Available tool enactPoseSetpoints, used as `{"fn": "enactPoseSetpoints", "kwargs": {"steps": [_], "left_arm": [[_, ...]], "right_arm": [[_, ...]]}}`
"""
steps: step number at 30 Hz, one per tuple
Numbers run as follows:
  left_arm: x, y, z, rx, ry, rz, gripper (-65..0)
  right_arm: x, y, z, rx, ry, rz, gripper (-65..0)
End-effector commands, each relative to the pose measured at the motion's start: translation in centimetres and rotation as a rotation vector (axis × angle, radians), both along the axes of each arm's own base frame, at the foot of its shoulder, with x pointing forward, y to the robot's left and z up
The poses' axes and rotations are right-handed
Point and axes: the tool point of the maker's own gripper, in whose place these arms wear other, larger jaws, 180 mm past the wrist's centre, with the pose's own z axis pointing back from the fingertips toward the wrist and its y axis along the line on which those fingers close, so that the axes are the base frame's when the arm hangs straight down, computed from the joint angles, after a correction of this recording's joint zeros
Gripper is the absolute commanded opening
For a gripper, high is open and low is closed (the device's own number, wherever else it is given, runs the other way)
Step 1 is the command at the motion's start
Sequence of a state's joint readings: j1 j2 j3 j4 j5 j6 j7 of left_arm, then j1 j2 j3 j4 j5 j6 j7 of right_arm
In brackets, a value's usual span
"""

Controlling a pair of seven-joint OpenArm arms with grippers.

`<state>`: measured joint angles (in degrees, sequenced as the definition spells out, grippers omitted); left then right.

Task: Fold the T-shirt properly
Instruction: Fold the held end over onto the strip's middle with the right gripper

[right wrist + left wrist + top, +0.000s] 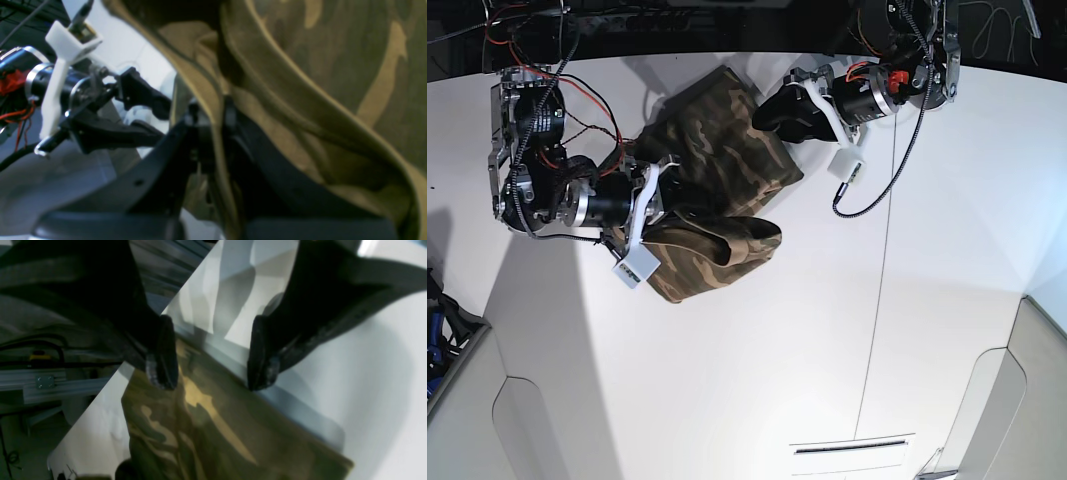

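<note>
While one T-shirt lies bunched, right hand pinches it; left hand spread.

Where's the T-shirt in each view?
Left wrist: T-shirt fills lower centre, below the open left gripper.
Right wrist: fills centre and right, a fold pinched in the shut right gripper.
Base: upper centre-left on the white table, between both arms.
Shared landmark: the camouflage print against the white tabletop.
</note>
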<state>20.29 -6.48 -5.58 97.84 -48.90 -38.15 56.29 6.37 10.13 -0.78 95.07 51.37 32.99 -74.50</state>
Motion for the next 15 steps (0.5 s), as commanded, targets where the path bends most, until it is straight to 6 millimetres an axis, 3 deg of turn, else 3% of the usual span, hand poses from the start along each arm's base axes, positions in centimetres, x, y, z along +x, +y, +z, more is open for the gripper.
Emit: {"fn": "enactPoseSetpoints", "kwargs": {"steps": [1,7,12,13,15], "left_arm": [[0.8,-0.1,0.9,-0.023,-0.036,0.014,-28.5],[0.8,-0.1,0.9,-0.025,-0.038,0.017,-28.5],[0.9,-0.1,1.0,-0.026,-0.041,0.019,-28.5],[0.9,-0.1,1.0,-0.026,-0.040,0.019,-28.5],[0.9,-0.1,1.0,-0.025,-0.040,0.019,-28.5]], "right_arm": [[0.8,0.5,1.7,0.041,-0.049,0.001,-65.0],[-0.7,2.4,2.7,0.076,-0.078,0.033,-65.0],[-2.7,4.0,1.7,0.035,-0.067,0.100,-65.0],[-3.0,4.3,1.4,0.014,-0.068,0.116,-59.4],[-3.6,5.0,0.9,-0.016,-0.070,0.153,-39.3]]}}
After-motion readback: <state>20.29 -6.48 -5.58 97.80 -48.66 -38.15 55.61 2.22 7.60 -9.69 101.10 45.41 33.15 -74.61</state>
